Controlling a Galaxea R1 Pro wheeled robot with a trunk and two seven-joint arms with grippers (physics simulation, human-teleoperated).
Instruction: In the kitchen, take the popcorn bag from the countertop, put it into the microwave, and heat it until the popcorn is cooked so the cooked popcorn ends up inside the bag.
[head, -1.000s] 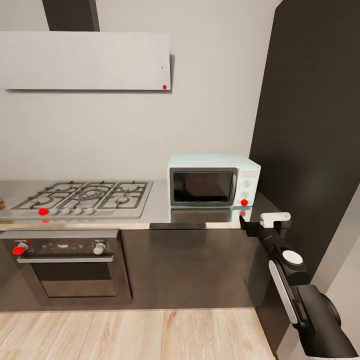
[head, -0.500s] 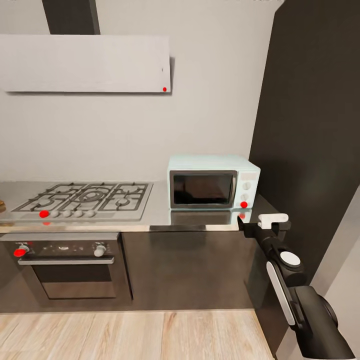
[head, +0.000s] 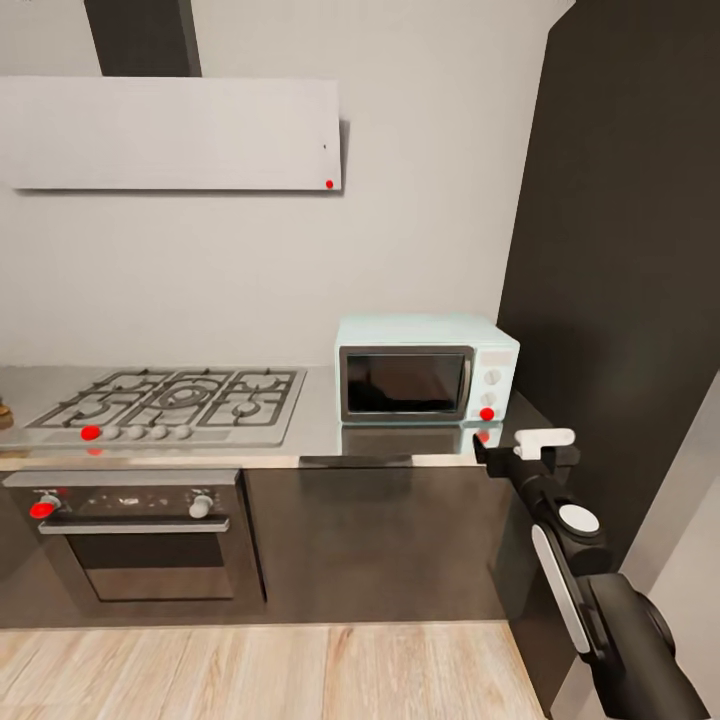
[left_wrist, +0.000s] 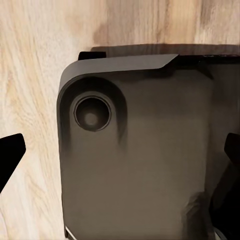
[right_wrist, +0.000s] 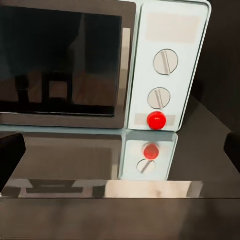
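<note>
The right gripper hangs with its fingers spread wide and empty, just before the desk edge and aimed at the microwave, whose door is closed. The left gripper's fingers also stand apart, over the robot's dark base and floor. The popcorn bag is out of sight; judging so, the door-opening step is in hand, calling for a reach to the door.

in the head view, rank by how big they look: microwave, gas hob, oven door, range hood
1. range hood
2. gas hob
3. oven door and microwave: they look alike in area, so no ranking between them.
</note>
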